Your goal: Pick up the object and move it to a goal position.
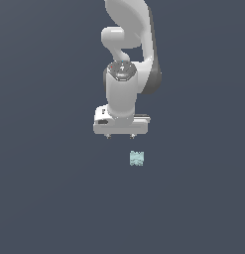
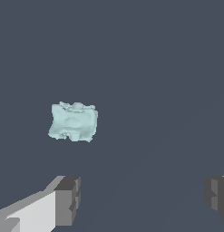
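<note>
Jaws of the gripper point(image 2: 140, 199) are spread and empty; they should be centred over the object point(image 2: 73, 121) (lumpy, pale teal) before being lowered around it.

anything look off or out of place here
Nothing stands out. The pale teal object lies alone on the plain dark surface, intact. The pincer hangs open, apart from it and empty.
</note>
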Controlling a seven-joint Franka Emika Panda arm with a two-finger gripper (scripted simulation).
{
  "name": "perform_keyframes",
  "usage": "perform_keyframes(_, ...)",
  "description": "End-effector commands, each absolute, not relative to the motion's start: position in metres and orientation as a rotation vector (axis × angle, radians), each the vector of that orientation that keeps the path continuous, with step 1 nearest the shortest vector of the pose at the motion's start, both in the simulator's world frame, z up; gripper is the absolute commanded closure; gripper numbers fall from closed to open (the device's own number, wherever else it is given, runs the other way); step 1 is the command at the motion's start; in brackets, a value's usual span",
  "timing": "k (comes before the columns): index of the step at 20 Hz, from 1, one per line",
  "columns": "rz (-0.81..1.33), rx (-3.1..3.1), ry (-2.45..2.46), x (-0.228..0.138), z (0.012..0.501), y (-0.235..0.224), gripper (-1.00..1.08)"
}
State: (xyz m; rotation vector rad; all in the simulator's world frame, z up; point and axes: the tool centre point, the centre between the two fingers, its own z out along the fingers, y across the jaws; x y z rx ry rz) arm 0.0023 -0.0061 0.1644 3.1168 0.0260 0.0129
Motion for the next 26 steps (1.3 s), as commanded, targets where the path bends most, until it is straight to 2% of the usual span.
perform_keyframes(1,0.013,3.117,0.026,0.002,0.164,-0.006,-0.92)
perform_keyframes(10,-0.019,3.113,0.099,-0.002,0.154,0.019,-0.92)
perform_keyframes(17,-0.018,3.113,0.096,-0.001,0.153,0.02,-0.92)
perform_keyframes(26,-0.01,3.126,0.006,0.016,0.13,0.039,-0.92)
